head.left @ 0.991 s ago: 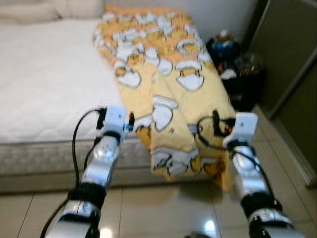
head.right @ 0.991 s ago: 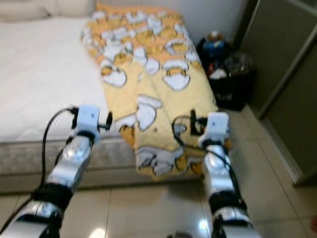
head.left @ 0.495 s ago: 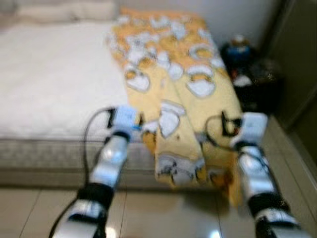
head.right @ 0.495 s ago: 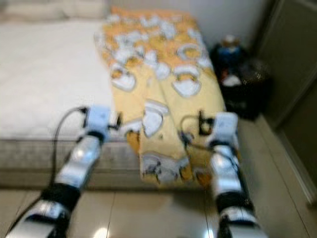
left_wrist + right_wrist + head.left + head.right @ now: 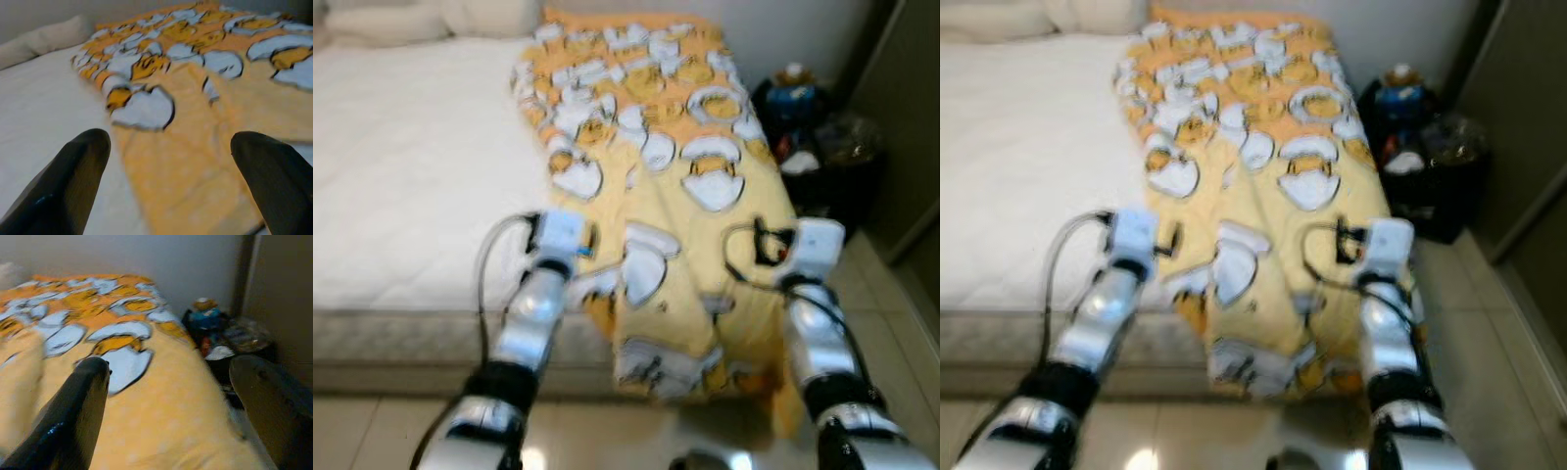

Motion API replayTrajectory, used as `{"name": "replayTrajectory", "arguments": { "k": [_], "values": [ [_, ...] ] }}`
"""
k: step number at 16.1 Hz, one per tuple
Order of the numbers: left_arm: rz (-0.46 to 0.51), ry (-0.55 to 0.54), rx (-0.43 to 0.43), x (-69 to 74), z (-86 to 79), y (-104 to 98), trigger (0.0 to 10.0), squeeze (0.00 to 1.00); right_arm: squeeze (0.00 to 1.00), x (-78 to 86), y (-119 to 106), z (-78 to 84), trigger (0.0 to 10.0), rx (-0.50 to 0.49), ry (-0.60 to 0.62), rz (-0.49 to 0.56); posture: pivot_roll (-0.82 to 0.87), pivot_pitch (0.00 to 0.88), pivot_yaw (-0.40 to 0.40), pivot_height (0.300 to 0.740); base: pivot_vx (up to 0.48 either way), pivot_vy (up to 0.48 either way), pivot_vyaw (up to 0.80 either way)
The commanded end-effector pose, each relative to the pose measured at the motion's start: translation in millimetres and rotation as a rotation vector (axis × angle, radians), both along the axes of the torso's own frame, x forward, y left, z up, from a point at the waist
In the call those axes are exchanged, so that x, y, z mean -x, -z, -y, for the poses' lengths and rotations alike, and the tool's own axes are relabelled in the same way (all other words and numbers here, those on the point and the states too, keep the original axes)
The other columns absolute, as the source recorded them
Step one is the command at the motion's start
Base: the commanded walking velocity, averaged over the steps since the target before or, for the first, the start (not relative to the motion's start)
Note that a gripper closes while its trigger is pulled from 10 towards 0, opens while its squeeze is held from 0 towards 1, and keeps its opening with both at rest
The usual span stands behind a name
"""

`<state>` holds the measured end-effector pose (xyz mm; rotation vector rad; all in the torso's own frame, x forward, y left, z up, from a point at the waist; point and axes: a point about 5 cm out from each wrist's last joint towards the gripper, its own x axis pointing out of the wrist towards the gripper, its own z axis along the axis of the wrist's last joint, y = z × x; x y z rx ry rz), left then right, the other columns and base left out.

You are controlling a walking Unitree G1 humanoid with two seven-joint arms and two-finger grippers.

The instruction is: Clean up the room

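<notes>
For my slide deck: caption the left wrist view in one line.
Left gripper, fingers spread open, poised over the yellow cartoon-print blanket lying on the white bed.

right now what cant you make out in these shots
- Dark pile beside the bed: motion blur in both eye views and the right wrist view leaves its separate items unreadable.
- Blanket: its lower hem hangs over the mattress edge, partly behind the right arm.
- Pillow: cut off by the frame edge.
- Left gripper and right gripper: both open, hovering over the blanket; the fingertips are clear of the fabric.
</notes>
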<state>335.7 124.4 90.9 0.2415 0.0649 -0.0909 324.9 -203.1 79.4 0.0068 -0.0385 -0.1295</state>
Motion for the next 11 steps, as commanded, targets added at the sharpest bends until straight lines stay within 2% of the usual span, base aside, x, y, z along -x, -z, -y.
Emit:
{"name": "replayTrajectory", "arguments": {
  "k": [1, 3, 5, 7, 11],
  "values": [
    [0.007, -0.039, -0.009, -1.0, -14.9, -3.1, 10.0, 0.00, 0.00, -5.7, -3.6, -8.4, 10.0, -0.036, -0.014, 0.003, -0.01, 0.045, 0.051, 0.740, 0.465, 0.000, 0.00],
    [-0.002, -0.041, 0.003, 0.4, -15.7, -2.3, 10.0, 0.00, 0.00, -13.9, -6.8, -12.9, 10.0, -0.043, -0.063, -0.029, 0.00, 0.054, 0.061, 0.740, 0.369, 0.304, 0.00],
    [-0.012, -0.046, 0.002, 2.5, -17.1, -0.9, 10.0, 0.00, 0.00, -24.1, -8.0, -16.0, 10.0, -0.108, -0.093, -0.093, 0.00, 0.069, 0.070, 0.740, 0.000, 0.390, 0.00],
    [-0.002, -0.048, -0.002, 6.6, -22.4, -3.4, 10.0, 0.00, 0.00, -32.1, -8.6, -18.7, 10.0, -0.248, -0.101, -0.142, 0.03, 0.099, 0.089, 0.740, 0.000, 0.000, 0.00],
    [0.015, -0.056, -0.053, 20.8, -42.5, -11.9, 10.0, 0.00, 0.00, -37.4, -4.7, -40.3, 10.0, -0.346, -0.202, -0.212, 0.13, 0.158, 0.118, 0.740, 0.000, 0.000, 0.00]
  ]
}}
